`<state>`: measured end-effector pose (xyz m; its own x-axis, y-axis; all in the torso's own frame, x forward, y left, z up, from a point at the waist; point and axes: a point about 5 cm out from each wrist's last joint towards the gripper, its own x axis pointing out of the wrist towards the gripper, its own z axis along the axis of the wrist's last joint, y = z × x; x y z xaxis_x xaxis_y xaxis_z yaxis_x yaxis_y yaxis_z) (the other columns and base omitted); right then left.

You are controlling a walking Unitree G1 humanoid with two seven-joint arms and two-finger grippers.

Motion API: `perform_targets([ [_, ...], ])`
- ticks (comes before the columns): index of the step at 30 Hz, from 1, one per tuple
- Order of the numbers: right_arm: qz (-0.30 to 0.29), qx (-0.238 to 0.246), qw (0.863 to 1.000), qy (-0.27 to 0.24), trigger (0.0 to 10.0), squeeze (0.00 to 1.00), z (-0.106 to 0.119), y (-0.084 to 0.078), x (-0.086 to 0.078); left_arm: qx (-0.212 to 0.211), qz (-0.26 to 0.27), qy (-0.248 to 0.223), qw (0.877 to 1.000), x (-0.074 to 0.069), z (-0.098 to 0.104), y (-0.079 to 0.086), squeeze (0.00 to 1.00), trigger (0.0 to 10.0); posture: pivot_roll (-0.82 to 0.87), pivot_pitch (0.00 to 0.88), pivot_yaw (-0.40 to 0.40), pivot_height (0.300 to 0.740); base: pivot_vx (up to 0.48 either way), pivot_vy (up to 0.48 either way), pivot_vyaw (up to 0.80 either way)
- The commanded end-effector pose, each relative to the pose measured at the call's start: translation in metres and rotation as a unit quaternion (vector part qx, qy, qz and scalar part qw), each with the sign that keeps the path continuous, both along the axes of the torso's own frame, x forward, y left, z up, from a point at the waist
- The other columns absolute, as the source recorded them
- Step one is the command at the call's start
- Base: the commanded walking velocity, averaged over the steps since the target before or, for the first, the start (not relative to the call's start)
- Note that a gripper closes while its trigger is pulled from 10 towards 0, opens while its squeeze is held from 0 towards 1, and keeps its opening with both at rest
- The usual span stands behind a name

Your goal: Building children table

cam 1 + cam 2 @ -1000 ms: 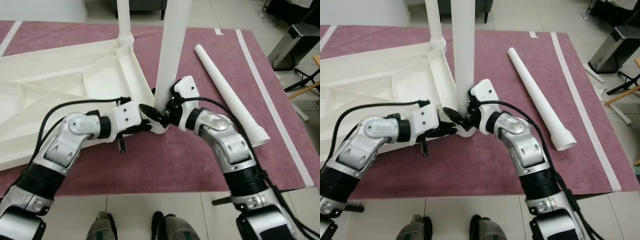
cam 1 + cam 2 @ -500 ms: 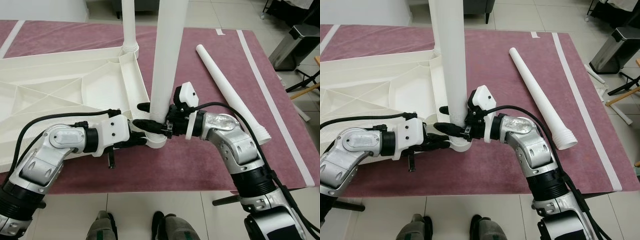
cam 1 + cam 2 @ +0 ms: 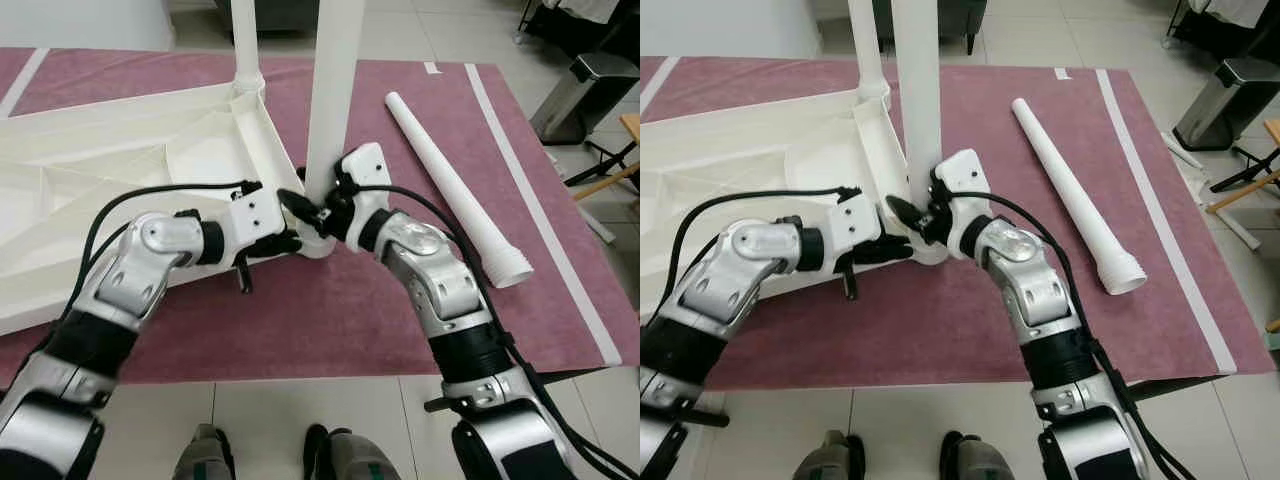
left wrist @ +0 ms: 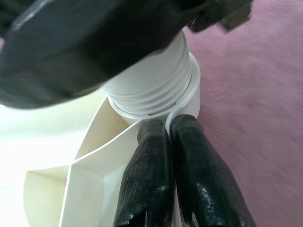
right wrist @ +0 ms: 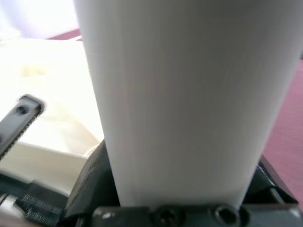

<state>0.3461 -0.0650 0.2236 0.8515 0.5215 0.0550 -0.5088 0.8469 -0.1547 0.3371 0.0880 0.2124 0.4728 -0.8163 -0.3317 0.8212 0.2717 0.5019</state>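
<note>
Since the earlier frame, the right elbow has moved slightly inward. Left gripper [image 4: 173, 156], fingers pinched on the tabletop's [image 3: 120, 170] corner socket rim, steadies it. Right gripper [image 3: 318, 205] clasps the upright leg [image 3: 330, 90] near its threaded base. Keep the leg vertical while screwing. Beyond, a spare leg [image 3: 450, 165] lies on the mat [image 3: 330, 310].

1. No writing, label, brand, number or sign can be read in any of the views.
</note>
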Motion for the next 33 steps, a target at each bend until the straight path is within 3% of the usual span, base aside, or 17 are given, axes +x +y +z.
perform_targets([
  [1,-0.097,-0.039,0.992,0.077,0.0,0.00,-0.035,-0.012,0.008,-0.038,0.079,-0.073,0.993,0.012,0.015,-0.006,0.00,0.0,0.10,0.183,-0.010,0.740,0.000,0.000,0.00],
  [3,-0.138,-0.029,0.986,0.084,0.0,0.00,-0.038,-0.011,0.009,-0.034,0.104,-0.080,0.991,0.022,0.017,-0.009,0.00,0.0,0.10,0.186,-0.008,0.740,0.000,0.000,0.00],
  [9,-0.156,-0.011,0.985,0.077,0.0,0.00,-0.037,-0.001,0.008,-0.037,0.112,-0.082,0.990,0.028,0.020,-0.015,0.00,0.0,0.10,0.190,-0.002,0.740,0.000,0.000,0.00],
  [10,-0.147,-0.007,0.986,0.072,2.4,0.00,-0.035,0.001,0.008,-0.037,0.109,-0.082,0.990,0.027,0.019,-0.015,0.00,0.0,0.10,0.190,-0.002,0.740,0.000,0.000,0.00],
  [11,-0.147,-0.007,0.986,0.072,2.4,0.00,-0.035,0.001,0.008,-0.037,0.109,-0.082,0.990,0.027,0.019,-0.015,0.00,0.0,0.10,0.190,-0.002,0.740,0.000,0.000,0.00],
  [12,-0.135,-0.001,0.989,0.062,10.0,0.00,-0.031,0.003,0.007,-0.036,0.105,-0.081,0.990,0.026,0.019,-0.014,0.00,0.0,0.10,0.191,-0.004,0.740,0.000,0.000,0.00],
  [17,-0.115,0.009,0.993,0.038,10.0,0.00,-0.023,0.009,0.005,-0.035,0.088,-0.082,0.992,0.025,0.018,-0.014,0.00,0.0,0.11,0.192,-0.006,0.740,0.000,0.000,0.00],
  [18,-0.096,0.015,0.995,0.027,10.0,1.00,-0.019,0.009,0.004,-0.035,0.069,-0.082,0.994,0.020,0.017,-0.014,0.00,0.0,0.11,0.193,-0.009,0.740,0.000,0.000,0.00],
  [21,-0.001,0.018,1.000,-0.010,10.0,1.00,-0.004,0.011,-0.003,-0.028,0.012,-0.080,0.996,0.003,0.014,-0.013,0.00,0.0,0.11,0.194,-0.009,0.740,0.000,0.000,0.00],
  [22,0.041,0.016,0.999,-0.019,10.0,0.00,0.000,0.010,-0.008,-0.022,-0.011,-0.077,0.997,-0.005,0.012,-0.010,0.00,0.0,0.11,0.194,-0.010,0.740,0.000,0.000,0.00],
  [23,0.041,0.016,0.999,-0.019,10.0,0.00,0.000,0.010,-0.008,-0.022,-0.011,-0.077,0.997,-0.005,0.012,-0.010,0.00,0.0,0.11,0.194,-0.010,0.740,0.000,0.000,0.00],
  [25,0.112,0.005,0.993,-0.029,10.0,0.00,0.005,0.006,-0.018,-0.016,-0.063,-0.069,0.996,-0.022,0.009,-0.007,0.00,0.0,0.11,0.194,-0.010,0.740,0.000,0.000,0.00],
  [27,0.134,0.001,0.990,-0.031,10.0,0.00,0.006,0.005,-0.021,-0.015,-0.078,-0.064,0.995,-0.028,0.008,-0.006,0.00,0.0,0.11,0.194,-0.010,0.740,0.000,0.000,0.00],
  [29,0.208,-0.032,0.977,-0.036,10.0,0.00,0.006,-0.005,-0.030,-0.007,-0.126,-0.052,0.991,-0.048,0.004,0.000,0.00,0.0,0.11,0.194,-0.014,0.740,0.000,0.000,0.00],
  [33,0.240,-0.042,0.969,-0.037,10.0,0.00,0.007,-0.009,-0.033,-0.001,-0.151,-0.042,0.988,-0.059,0.003,0.005,0.00,0.0,0.11,0.194,-0.016,0.740,0.000,0.000,0.00],
])
